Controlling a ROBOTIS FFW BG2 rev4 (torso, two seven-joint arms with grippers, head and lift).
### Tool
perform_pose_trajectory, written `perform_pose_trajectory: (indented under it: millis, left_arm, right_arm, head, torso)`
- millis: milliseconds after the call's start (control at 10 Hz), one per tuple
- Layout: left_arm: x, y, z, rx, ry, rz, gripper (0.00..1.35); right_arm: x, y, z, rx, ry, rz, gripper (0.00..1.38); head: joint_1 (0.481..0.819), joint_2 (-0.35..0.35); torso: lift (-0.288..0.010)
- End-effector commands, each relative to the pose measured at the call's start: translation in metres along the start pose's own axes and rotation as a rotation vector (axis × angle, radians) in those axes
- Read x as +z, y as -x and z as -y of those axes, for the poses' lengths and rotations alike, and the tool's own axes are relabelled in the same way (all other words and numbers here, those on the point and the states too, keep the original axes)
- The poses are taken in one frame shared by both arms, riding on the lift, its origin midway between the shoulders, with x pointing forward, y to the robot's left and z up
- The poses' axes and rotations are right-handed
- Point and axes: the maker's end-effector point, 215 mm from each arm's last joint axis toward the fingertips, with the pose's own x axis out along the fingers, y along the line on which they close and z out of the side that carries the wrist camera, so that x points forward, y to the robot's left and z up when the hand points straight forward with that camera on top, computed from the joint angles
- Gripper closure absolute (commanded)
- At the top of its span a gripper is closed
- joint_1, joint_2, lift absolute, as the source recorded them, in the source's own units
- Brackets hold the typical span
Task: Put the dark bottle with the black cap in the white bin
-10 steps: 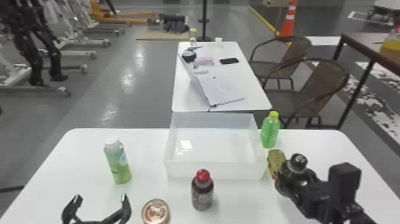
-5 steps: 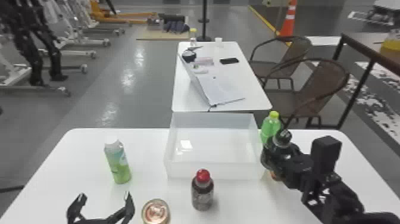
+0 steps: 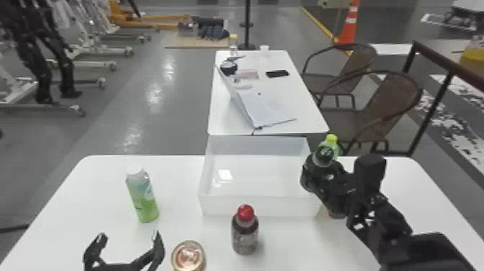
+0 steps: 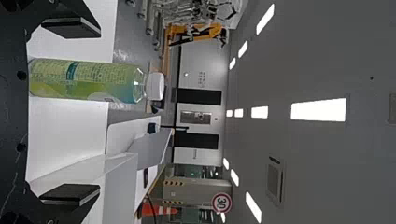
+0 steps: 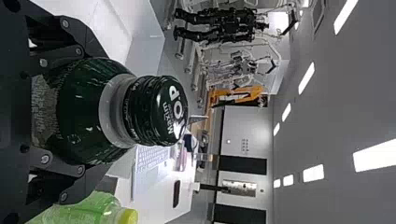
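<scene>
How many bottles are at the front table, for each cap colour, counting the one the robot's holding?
White-capped bottle: 1
Red-capped bottle: 1
Yellow-capped bottle: 1
Black-capped bottle, held by the right gripper: 1
Total: 4 bottles

bright, even indoor light falls on the table [image 3: 72, 216] in the head view, with soft shading near the white bin [image 3: 259, 207]. a small patch of glare sits inside the bin, and pale streaks shine off the floor [image 3: 180, 126]. in both wrist views, ceiling lights [image 4: 318, 109] burn plain white against a dimmer grey ceiling [image 4: 327, 46]. small glints dot the dark bottle [image 5: 84, 112] and its glossy black cap [image 5: 159, 109].
</scene>
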Motion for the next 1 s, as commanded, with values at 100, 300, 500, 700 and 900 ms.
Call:
perform_pose_trajectory:
  millis: [100,300,500,700,900]
  left_arm:
    - [-0.001,0.001,0.000,0.004,0.011,0.001,0.13]
    - [-0.003,0.001,0.001,0.004,0.017,0.001,0.13]
    - [-0.003,0.000,0.002,0.002,0.017,0.001,0.13]
    - [-0.003,0.001,0.002,0.003,0.016,0.000,0.13]
    - [-0.003,0.000,0.002,0.001,0.017,0.001,0.13]
  right_arm:
    - [-0.008,-0.018,0.000,0.013,-0.011,0.005,0.94]
    - [-0.009,-0.025,0.005,0.015,-0.004,0.005,0.94]
    - [-0.006,-0.026,0.008,0.011,-0.007,0.013,0.49]
    - [-0.009,-0.025,0.007,0.012,-0.015,0.014,0.16]
    - [0.000,-0.017,-0.001,0.018,-0.036,0.045,0.10]
  head:
    - [0.549,0.000]
    - [0.549,0.000]
    - [0.549,0.000]
    - [0.549,0.000]
    - [0.549,0.000]
  torso:
    - [-0.100]
    - [-0.100]
    - [-0.100]
    - [-0.100]
    - [-0.100]
